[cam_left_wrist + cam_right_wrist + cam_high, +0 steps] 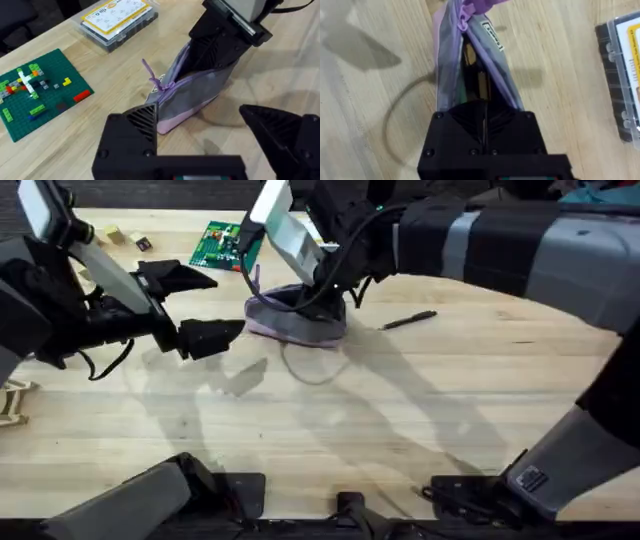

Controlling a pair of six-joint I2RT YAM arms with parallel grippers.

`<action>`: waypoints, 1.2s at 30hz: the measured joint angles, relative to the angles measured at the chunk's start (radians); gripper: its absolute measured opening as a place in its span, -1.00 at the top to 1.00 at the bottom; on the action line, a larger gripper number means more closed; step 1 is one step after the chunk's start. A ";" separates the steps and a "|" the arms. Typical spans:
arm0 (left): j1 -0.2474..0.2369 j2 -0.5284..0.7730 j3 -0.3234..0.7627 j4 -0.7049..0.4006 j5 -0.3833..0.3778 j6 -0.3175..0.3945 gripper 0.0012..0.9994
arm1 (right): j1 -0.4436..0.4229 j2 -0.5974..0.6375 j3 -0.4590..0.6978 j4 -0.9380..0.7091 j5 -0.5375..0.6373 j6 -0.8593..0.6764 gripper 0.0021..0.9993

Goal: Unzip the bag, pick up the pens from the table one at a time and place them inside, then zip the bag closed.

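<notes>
**Fingers and bag: state at this moment**

Fingers of the right gripper are pressed together, a thin seam between them, and they reach down into the bag's open mouth. Fingers of the left gripper stand wide apart and hold nothing, hanging over bare wood just short of the bag.

Item 1, the bag: lavender-purple pouch with a grey side panel, upper centre of the overhead frame, resting on the table. Its zip mouth gapes partly open in the right wrist view, dark contents just visible inside. A purple zipper pull sticks up from the end facing the left gripper.

Item 2, the pen: slim and black, lying flat on the table just right of the bag in the overhead frame, apart from it.

Item 3, the right gripper: reaches in from the upper right of the overhead frame down into the bag.

Item 4, the left gripper: left of the bag in the overhead frame, near it, not touching.

Surroundings: green brick baseplate with small coloured bricks, upper left of centre behind the bag; clear plastic parts box with a yellow label, beyond it.
</notes>
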 joint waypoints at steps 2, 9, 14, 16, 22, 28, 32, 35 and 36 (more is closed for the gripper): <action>0.000 0.000 0.000 0.000 0.000 0.000 -0.99 | 0.000 0.000 0.000 0.000 0.000 0.001 0.90; 0.000 0.000 0.000 0.000 0.000 0.000 -0.99 | 0.000 0.000 0.000 0.000 -0.003 -0.003 -0.94; 0.000 0.000 0.000 0.000 0.000 0.000 -0.99 | 0.000 0.000 0.000 -0.001 -0.003 -0.003 -1.00; 0.000 0.000 0.000 0.000 0.000 0.000 -0.99 | -0.001 0.000 0.000 -0.001 -0.003 -0.003 -1.00; 0.000 0.000 0.000 0.000 0.000 0.000 -0.99 | -0.001 -0.022 0.000 -0.037 -0.004 -0.003 -1.00; 0.000 0.000 0.000 0.000 0.000 0.000 -0.99 | -0.015 -0.159 0.000 -0.127 -0.004 -0.002 -1.00; 0.000 0.000 0.000 0.000 0.000 0.000 -0.99 | -0.047 -0.263 0.000 -0.157 -0.003 0.048 -1.00; 0.000 0.000 0.000 0.000 0.000 0.000 -0.99 | -0.083 -0.319 0.000 -0.181 0.005 0.138 -1.00; 0.000 0.000 0.000 0.000 0.000 0.000 -0.99 | -0.100 -0.336 0.000 -0.192 0.005 0.173 -1.00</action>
